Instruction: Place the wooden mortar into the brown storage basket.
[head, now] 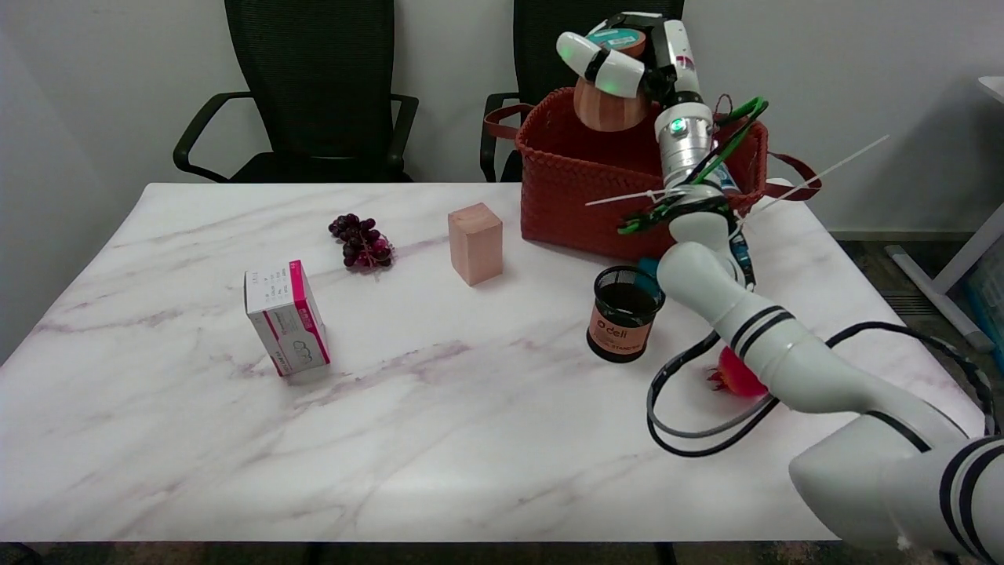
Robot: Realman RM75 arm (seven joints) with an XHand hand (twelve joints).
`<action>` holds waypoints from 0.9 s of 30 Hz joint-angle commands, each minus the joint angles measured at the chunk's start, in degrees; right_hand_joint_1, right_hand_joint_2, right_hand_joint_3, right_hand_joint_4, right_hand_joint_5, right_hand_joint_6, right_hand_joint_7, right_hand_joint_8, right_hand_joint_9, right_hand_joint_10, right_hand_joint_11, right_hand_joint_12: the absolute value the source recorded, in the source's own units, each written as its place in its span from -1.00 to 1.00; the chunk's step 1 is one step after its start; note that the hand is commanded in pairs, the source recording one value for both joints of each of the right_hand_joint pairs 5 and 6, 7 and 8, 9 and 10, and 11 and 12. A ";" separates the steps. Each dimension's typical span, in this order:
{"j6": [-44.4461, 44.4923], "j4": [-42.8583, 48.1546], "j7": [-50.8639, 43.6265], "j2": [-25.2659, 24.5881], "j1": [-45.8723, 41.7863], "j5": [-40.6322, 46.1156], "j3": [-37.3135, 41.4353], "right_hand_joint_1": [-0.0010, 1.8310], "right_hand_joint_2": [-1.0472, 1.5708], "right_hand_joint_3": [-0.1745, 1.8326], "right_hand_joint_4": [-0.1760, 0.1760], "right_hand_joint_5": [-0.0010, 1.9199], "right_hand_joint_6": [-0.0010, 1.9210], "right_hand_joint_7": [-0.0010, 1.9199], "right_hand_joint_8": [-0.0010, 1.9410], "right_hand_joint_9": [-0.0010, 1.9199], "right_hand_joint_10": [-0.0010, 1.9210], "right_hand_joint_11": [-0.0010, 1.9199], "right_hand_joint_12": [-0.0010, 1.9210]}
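Observation:
The wooden mortar [608,106] is a round, light-brown cup hanging in the air over the brown storage basket [584,192]. My right hand [623,59] grips it from the side, fingers wrapped over its rim and side. The mortar's base sits at about the height of the basket's far rim, above the opening. The basket is a woven reddish-brown box with loop handles, standing at the table's far right. My right arm rises from the lower right and crosses in front of the basket's right half, hiding part of it.
A black mesh cup [623,312] with an orange label stands in front of the basket beside my arm. A red fruit [736,375] lies under the arm. A wooden block [475,242], dark grapes [361,242] and a pink-and-white box [286,318] stand to the left.

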 commanded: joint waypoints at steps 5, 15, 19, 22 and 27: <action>-3.93 -15.29 -12.86 2.65 9.41 0.49 -2.89 0.20 0.30 -0.37 0.00 0.21 0.21 0.74 0.72 0.69 0.69 0.80 0.80; -4.59 -26.76 -16.81 0.59 13.60 0.41 -4.41 0.20 0.30 -0.35 0.00 0.22 0.22 0.73 0.71 0.68 0.68 0.77 0.77; -5.45 -32.08 -17.42 -0.76 16.39 0.09 -4.74 0.20 0.30 -0.33 0.00 0.22 0.22 0.73 0.71 0.67 0.67 0.75 0.75; -6.25 -36.54 -18.88 -1.95 18.47 0.57 -4.27 0.19 0.30 -0.31 0.00 0.22 0.22 0.71 0.69 0.65 0.65 0.72 0.72; -6.43 -41.44 -18.89 -2.78 21.05 0.57 -4.18 0.20 0.30 -0.29 0.00 0.21 0.21 0.69 0.68 0.64 0.63 0.70 0.70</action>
